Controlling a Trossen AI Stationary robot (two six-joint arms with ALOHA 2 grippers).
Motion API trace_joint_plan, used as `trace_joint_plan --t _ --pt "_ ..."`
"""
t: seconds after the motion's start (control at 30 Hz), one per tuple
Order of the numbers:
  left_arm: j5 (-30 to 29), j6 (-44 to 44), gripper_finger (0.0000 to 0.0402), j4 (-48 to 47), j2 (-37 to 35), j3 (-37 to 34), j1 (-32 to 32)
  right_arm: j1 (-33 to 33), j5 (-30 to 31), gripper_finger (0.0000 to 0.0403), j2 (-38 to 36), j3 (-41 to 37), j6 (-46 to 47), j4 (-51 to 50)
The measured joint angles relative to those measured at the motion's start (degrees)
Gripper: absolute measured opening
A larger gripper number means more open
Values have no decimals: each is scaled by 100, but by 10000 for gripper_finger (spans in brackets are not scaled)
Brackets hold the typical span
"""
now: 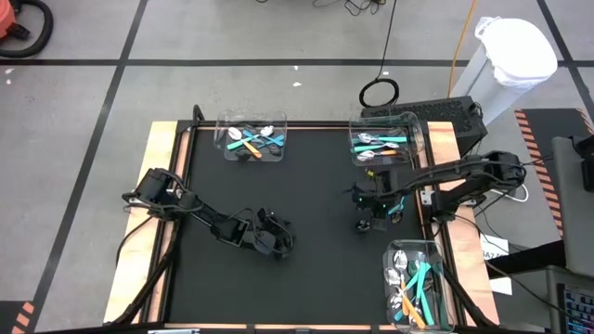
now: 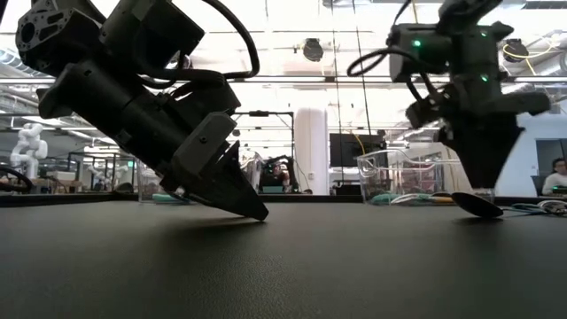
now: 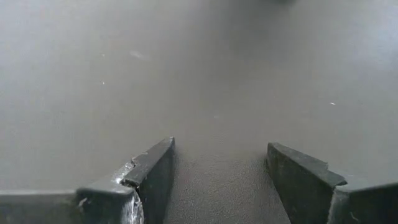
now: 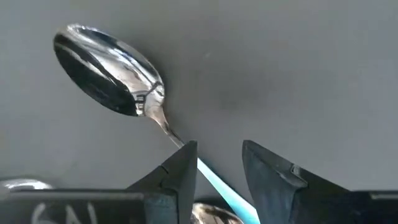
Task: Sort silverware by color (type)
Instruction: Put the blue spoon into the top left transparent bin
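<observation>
1. My left gripper (image 1: 278, 239) is resting low on the black mat (image 1: 316, 278), its fingers (image 3: 152, 171) standing apart and empty.
2. My right gripper (image 4: 217, 163) is closing its fingers around a teal-handled spoon (image 4: 109, 78) lying on the mat; the grip isn't visibly made yet.
3. I'm judging the slim handle could slide or twist out if I'm pinching off-centre.
4. Three clear bins (image 1: 252, 134) of silverware (image 1: 413, 288) are standing around me; the nearest one (image 1: 385, 139) is crowding my right arm.

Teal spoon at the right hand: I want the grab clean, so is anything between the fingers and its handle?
Yes, another spoon's bowl. The right hand straddles the teal spoon with the other spoon beside it; its fingers flank the handle.
</observation>
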Motion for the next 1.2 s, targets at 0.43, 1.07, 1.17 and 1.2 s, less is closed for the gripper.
trace_joint_plan --t 0.43,1.07,1.17,1.2 --pt "0 -1 255 -2 0 0 2 848 322 123 0 -467 646 802" --pt "0 2 255 -6 0 0 7 1237 485 15 -11 -926 1342 1681" --pt "0 1 255 6 0 0 7 1254 788 10 -13 -930 1382 2261" --pt "0 0 255 28 0 0 7 1259 947 8 -15 -930 1347 2463"
